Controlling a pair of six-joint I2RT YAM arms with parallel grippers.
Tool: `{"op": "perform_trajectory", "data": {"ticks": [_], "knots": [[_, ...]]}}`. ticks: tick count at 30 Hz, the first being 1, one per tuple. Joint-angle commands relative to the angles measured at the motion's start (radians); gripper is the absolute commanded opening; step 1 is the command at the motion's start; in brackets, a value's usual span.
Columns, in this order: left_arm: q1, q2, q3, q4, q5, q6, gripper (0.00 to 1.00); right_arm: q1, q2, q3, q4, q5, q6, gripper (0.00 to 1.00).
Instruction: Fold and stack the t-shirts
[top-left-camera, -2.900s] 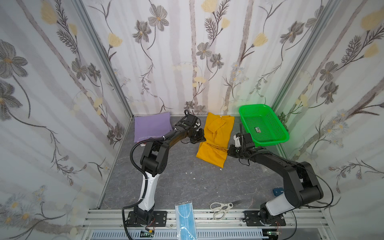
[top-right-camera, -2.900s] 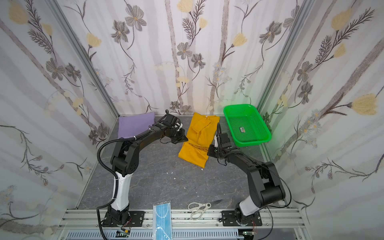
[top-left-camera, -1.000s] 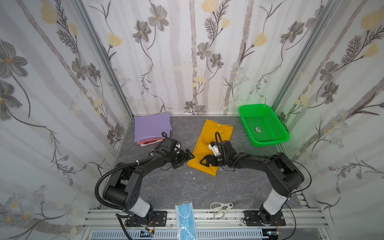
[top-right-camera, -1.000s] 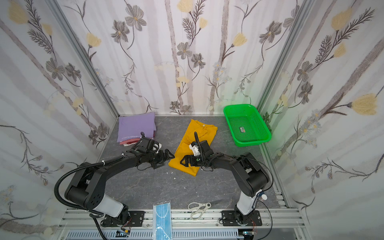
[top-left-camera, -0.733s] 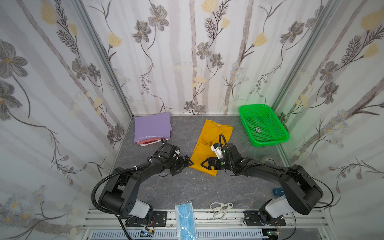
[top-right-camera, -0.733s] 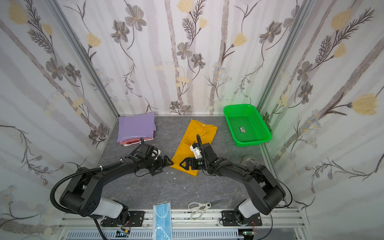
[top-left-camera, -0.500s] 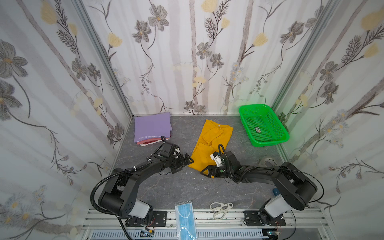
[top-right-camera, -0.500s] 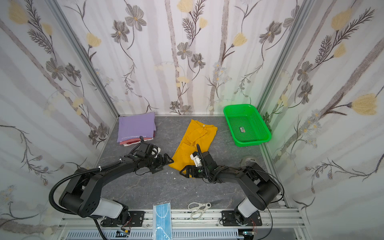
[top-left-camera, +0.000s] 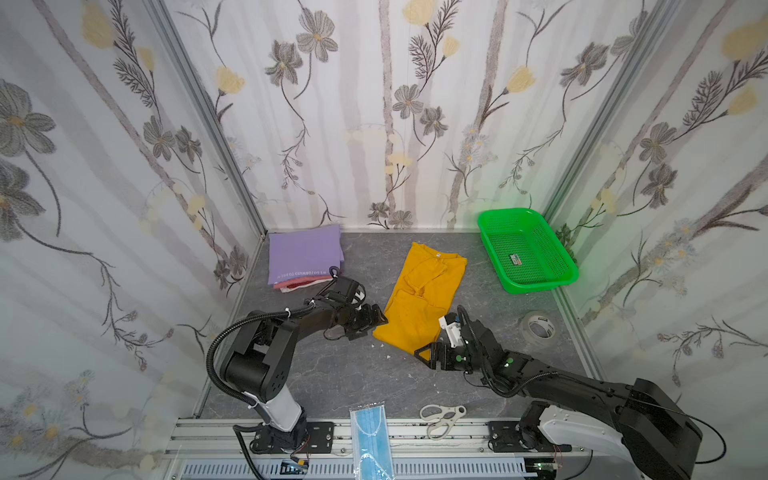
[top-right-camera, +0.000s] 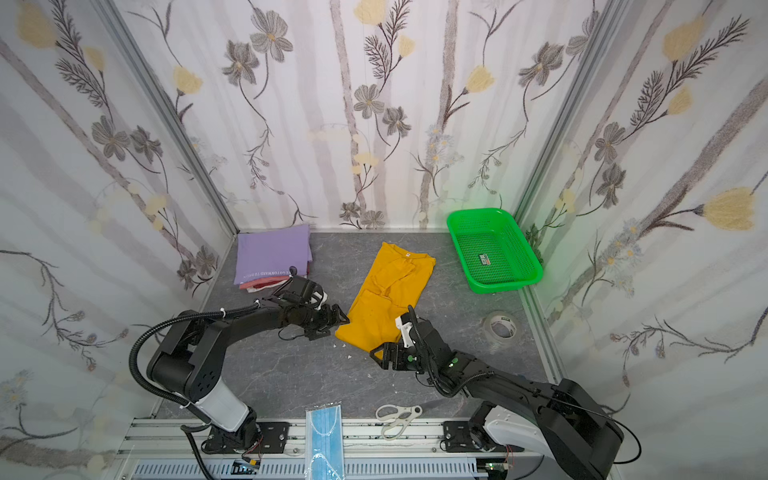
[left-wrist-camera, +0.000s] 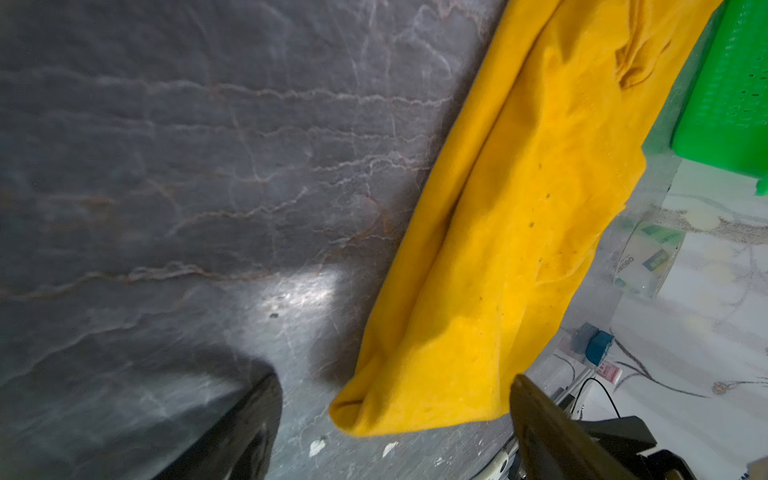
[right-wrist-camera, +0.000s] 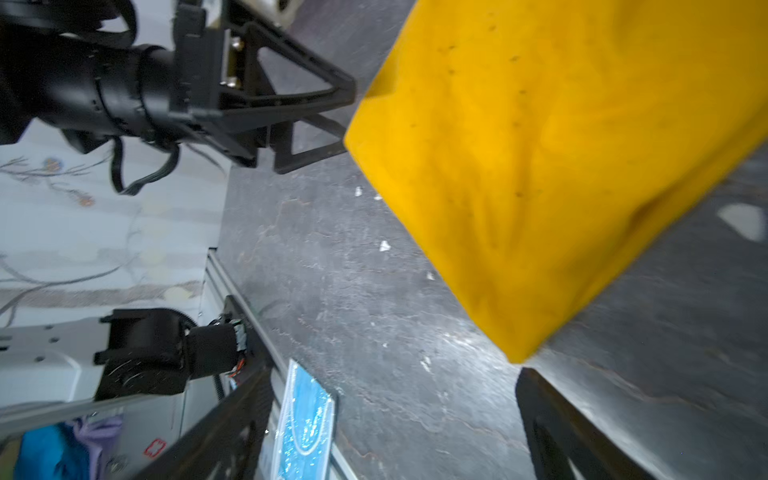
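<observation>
Far left corner, you've got the folded pile: lilac shirt (top-left-camera: 305, 253) on top, pink and white shirts (top-left-camera: 299, 284) peeking out under its near edge. I'd take that as the landing spot.

Moving right, your left end effector (top-left-camera: 376, 322) sits low on the bench (top-left-camera: 332, 374), fingers apart, nothing clamped. Its wrist view shows the near-left corner of the yellow shirt (top-left-camera: 424, 299) lying between them. The shirt itself lies mid-bench as a long strip, hem near, collar far. Its long axis runs away from you and leans a little right at the far end.

Right again: your right end effector (top-left-camera: 426, 359) is at the near-right corner of that hem. Its fingers are also apart, with the corner tip just ahead of them, not gripped.

So it's one arm per corner, and the cloth stretches away from both toward the far wall. My read: pinch both hem corners and carry them far, toward the collar, halving the strip. The left looks better seated; the right corner is barely within reach and may slip.

Green basket (top-left-camera: 525, 253) far right, well apart.
</observation>
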Motion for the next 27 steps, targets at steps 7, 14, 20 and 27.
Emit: {"op": "perform_trajectory", "data": {"ticks": [7, 14, 20, 27], "knots": [[-0.001, 0.027, -0.015, -0.014, -0.025, 0.011, 0.38, 0.051, 0.033, -0.022, -0.037, 0.119, 0.078, 0.58], [-0.002, 0.045, -0.011, -0.004, -0.024, 0.015, 0.27, 0.057, 0.173, 0.012, 0.041, 0.14, 0.082, 0.49], [-0.001, 0.057, -0.014, 0.003, -0.023, 0.02, 0.16, 0.057, 0.249, 0.033, 0.072, 0.156, 0.094, 0.4], [-0.002, 0.067, -0.005, -0.002, -0.02, 0.028, 0.01, 0.057, 0.338, 0.085, 0.082, 0.164, 0.075, 0.22]]}}
